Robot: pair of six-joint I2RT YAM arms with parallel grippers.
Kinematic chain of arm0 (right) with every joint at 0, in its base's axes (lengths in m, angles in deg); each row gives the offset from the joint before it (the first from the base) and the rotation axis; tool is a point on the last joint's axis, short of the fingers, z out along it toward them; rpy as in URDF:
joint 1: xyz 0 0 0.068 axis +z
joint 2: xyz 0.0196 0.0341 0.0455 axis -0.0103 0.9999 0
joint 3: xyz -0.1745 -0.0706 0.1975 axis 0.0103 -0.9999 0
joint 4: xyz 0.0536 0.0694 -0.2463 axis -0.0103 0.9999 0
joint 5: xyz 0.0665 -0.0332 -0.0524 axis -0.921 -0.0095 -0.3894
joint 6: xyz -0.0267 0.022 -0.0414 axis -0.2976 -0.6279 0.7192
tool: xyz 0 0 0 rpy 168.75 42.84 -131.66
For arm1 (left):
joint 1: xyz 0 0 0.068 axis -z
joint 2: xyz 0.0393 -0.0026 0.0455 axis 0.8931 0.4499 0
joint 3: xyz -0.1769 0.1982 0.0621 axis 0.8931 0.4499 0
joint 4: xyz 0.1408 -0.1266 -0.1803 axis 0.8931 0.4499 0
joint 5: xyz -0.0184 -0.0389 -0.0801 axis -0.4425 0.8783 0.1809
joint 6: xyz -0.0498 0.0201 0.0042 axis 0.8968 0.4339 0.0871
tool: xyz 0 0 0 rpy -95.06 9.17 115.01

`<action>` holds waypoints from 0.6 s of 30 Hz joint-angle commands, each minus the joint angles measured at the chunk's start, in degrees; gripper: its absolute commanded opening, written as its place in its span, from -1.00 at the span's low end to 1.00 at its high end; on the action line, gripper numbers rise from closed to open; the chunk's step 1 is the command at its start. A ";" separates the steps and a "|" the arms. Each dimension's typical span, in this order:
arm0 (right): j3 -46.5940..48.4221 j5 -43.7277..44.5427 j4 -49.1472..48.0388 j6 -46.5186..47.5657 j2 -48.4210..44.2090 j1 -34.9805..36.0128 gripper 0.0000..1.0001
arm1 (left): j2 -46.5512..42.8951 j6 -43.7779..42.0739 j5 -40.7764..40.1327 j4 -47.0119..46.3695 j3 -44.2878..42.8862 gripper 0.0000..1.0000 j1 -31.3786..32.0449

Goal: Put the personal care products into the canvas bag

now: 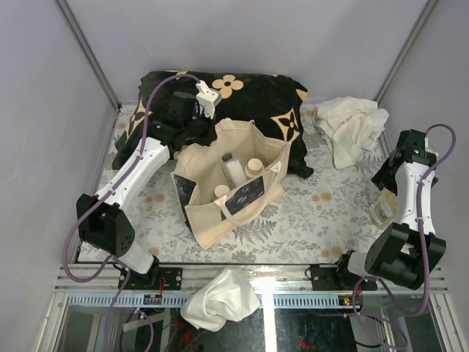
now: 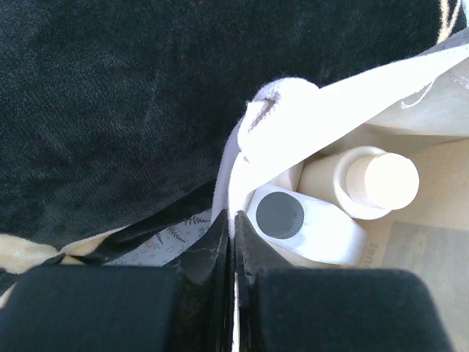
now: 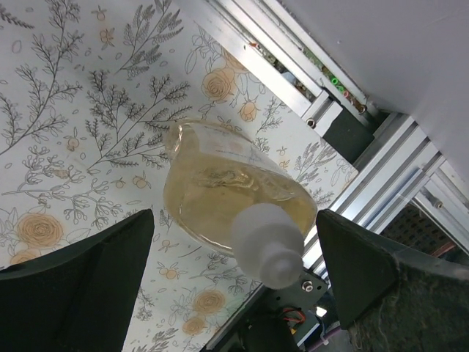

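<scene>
The canvas bag [image 1: 220, 213] stands open mid-table, its dark print facing front. Inside it are a white bottle with a dark cap [image 1: 231, 170], a cream bottle with a beige cap [image 1: 254, 167] and another beige-capped bottle [image 1: 221, 192]. My left gripper [image 1: 192, 134] is at the bag's back-left rim. In the left wrist view it [image 2: 233, 224] is shut on the bag's canvas edge [image 2: 275, 125], with the dark-capped bottle [image 2: 308, 224] and cream bottle [image 2: 374, 183] just beyond. My right gripper [image 3: 231, 279] is open around a translucent yellow-green bottle [image 3: 220, 191] with a white cap, on the table at right [image 1: 382, 211].
A black cushion with tan flowers [image 1: 256, 95] lies behind the bag. One white cloth [image 1: 352, 128] is at the back right, another [image 1: 220, 297] hangs over the front rail. The aluminium rail [image 3: 322, 110] and table edge run close to the yellow-green bottle.
</scene>
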 commanded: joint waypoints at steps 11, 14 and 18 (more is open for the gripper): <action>-5.45 -5.47 -7.94 1.26 2.76 -3.11 0.98 | 2.37 0.39 1.70 -3.59 -1.13 -1.00 -0.05; -6.19 -6.96 -9.09 1.57 3.43 -3.91 0.98 | 2.74 0.38 1.54 -3.32 -1.49 -1.00 -0.05; -5.42 -10.03 -9.97 1.65 4.89 -4.04 0.97 | 3.37 0.39 1.67 -3.04 -2.18 -1.00 -0.01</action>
